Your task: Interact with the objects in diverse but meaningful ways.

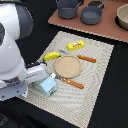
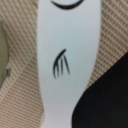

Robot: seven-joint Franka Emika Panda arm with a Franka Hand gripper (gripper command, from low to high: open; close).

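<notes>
in the exterior view the white robot arm (image 1: 12, 47) fills the exterior view's left side, bent low over the near corner of the woven placemat (image 1: 97, 75) that lies on the black counter (image 1: 112, 107). the pale-blue and white milk carton (image 1: 48, 86) stands on that corner of the mat, right against the end of the arm; the fingers themselves are hidden behind the wrist housing, so i cannot tell whether they are open, closed or gripping it. just beyond the carton a yellow banana (image 1: 51, 56) lies beside a round tan plate (image 1: 68, 66). a knife with an orange handle (image 1: 70, 81) rests along the plate's near edge, and another orange-handled utensil (image 1: 85, 58) lies on its far side. a yellow packet (image 1: 76, 45) sits farther up the mat. on a brown board (image 1: 107, 30) at the back stand two dark grey handled pots (image 1: 67, 8) (image 1: 92, 14). the wrist view is filled by a blurred white surface (image 2: 65, 45) with a dark mark on it, very close to the camera, with the weave of the mat and the dark counter to either side.
</notes>
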